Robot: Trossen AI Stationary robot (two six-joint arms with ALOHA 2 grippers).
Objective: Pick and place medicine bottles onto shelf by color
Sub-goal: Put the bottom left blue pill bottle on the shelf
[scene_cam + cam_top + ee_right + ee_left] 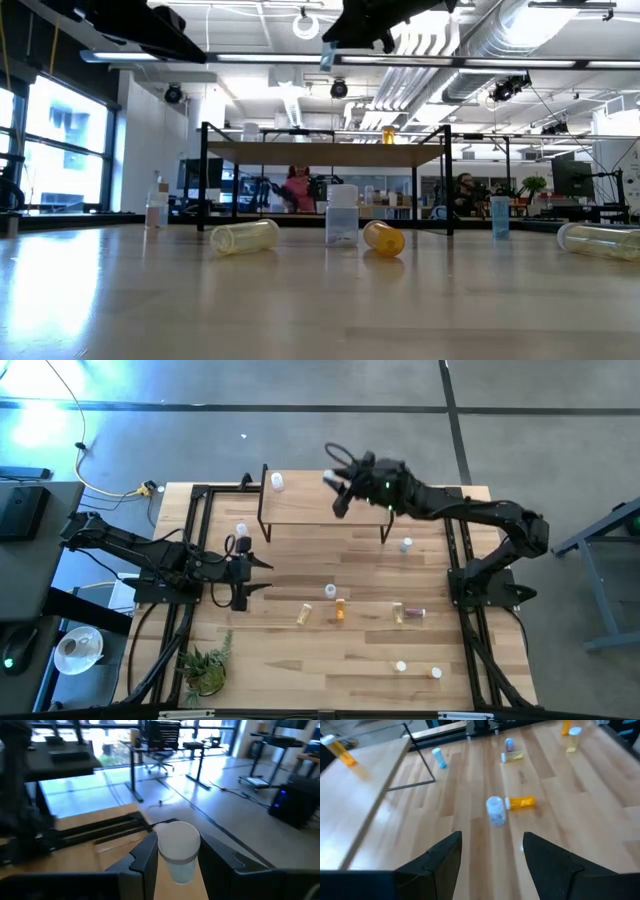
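The shelf (325, 510) stands at the table's far middle, with one clear bottle (340, 750) upright on its left end. My right gripper (334, 482) hovers over the shelf, shut on a clear white-capped bottle (177, 852). My left gripper (490, 865) waits open above the table's left side, holding nothing. Several more bottles are on the tabletop. A clear one (342, 215) and a bluish one (499, 217) stand upright. A yellow one (245, 237) and an amber one (383, 238) lie on their sides. My right gripper pinches the clear bottle's body (176, 870) between its two fingers, just under the white cap (178, 840). The fingers reach in nearly level from the table's right side. The bottle stands upright in the hold, lifted clear above the shelf board.
A small potted plant (205, 670) sits at the near left corner. Two bottles (418, 670) rest near the front edge on the right. Another clear bottle (241, 532) stands left of the shelf's legs. Black frame rails (195, 520) run along both table sides.
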